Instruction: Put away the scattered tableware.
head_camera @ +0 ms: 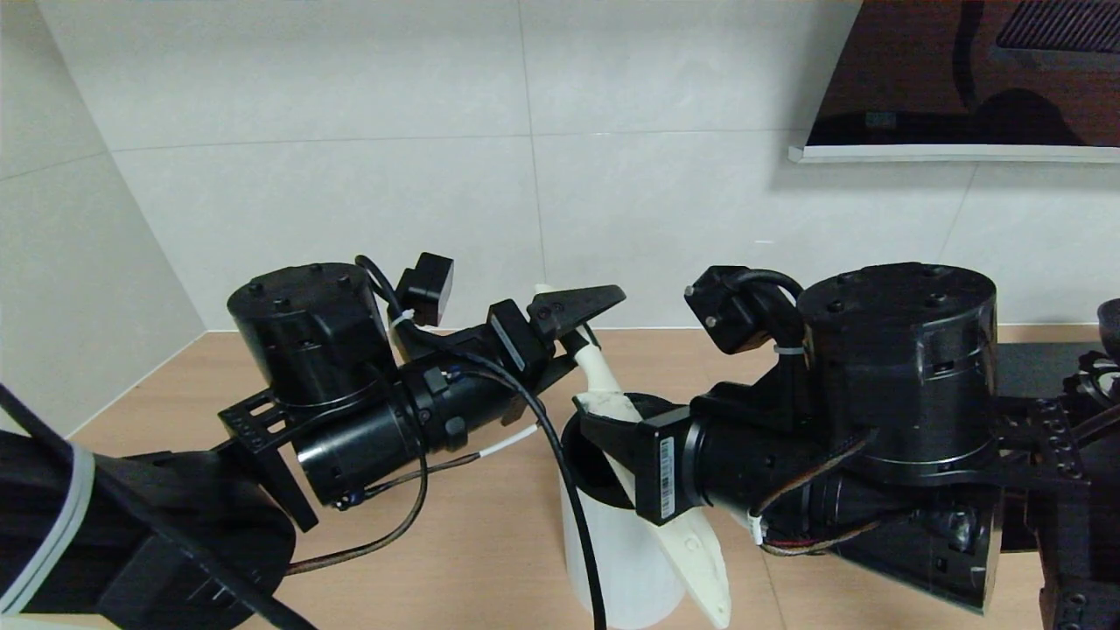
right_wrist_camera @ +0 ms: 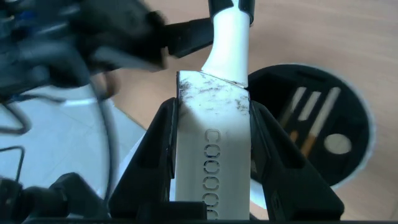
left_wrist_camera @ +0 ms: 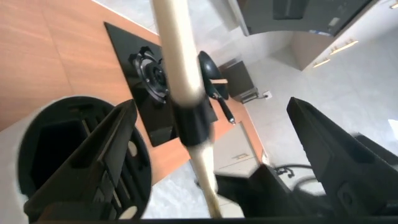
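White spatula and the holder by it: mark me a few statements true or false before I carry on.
1. The right gripper is shut on the white spatula, at its blade. True.
2. The left gripper clamps the handle. False: its fingers stand wide apart, the handle between them.
3. The holder stands on the wooden counter. True.
4. The holder is empty. False: utensils lie inside.
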### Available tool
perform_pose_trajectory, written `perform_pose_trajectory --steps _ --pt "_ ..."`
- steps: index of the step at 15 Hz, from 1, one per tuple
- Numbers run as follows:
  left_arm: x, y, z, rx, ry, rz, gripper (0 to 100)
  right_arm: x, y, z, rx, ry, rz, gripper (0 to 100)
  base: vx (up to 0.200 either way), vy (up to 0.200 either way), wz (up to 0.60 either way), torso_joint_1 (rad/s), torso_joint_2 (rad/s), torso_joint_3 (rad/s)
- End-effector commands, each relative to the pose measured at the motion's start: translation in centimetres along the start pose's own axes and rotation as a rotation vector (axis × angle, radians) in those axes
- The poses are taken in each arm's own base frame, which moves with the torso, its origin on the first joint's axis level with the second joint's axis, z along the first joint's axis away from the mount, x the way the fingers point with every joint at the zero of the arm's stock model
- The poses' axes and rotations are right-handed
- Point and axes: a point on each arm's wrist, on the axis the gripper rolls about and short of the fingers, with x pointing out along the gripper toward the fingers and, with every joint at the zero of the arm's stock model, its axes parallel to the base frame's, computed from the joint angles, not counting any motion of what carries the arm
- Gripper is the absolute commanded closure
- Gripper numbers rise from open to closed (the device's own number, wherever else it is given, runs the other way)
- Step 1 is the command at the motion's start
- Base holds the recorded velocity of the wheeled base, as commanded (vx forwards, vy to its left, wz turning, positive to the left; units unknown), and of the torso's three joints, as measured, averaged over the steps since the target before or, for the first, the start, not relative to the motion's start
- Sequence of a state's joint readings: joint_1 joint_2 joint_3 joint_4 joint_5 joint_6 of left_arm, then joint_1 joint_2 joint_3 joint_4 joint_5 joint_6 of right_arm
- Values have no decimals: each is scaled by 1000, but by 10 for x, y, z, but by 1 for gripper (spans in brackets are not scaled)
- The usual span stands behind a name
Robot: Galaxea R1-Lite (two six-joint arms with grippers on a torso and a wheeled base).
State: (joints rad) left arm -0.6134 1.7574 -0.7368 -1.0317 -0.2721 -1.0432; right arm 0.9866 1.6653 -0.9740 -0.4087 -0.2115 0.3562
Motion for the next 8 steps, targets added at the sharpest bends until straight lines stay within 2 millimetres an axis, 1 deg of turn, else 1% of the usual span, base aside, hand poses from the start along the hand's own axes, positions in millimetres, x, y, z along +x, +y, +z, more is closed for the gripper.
perform_pose_trajectory --steps 1,4,5,8 --pt "1 3 -1 -2 6 7 0 0 1 0 -1 0 3 100 0 0 0 0 0 0" --pt "4 7 -3 -6 11 20 0 1 1 -1 -2 5 1 100 0 0 0 0 0 0" --pt "4 7 -3 -6 11 20 100 0 1 -1 -2 5 1 100 0 0 0 0 0 0" --pt "3 6 -3 -7 15 15 100 1 0 -2 -2 7 -2 100 0 0 0 0 0 0"
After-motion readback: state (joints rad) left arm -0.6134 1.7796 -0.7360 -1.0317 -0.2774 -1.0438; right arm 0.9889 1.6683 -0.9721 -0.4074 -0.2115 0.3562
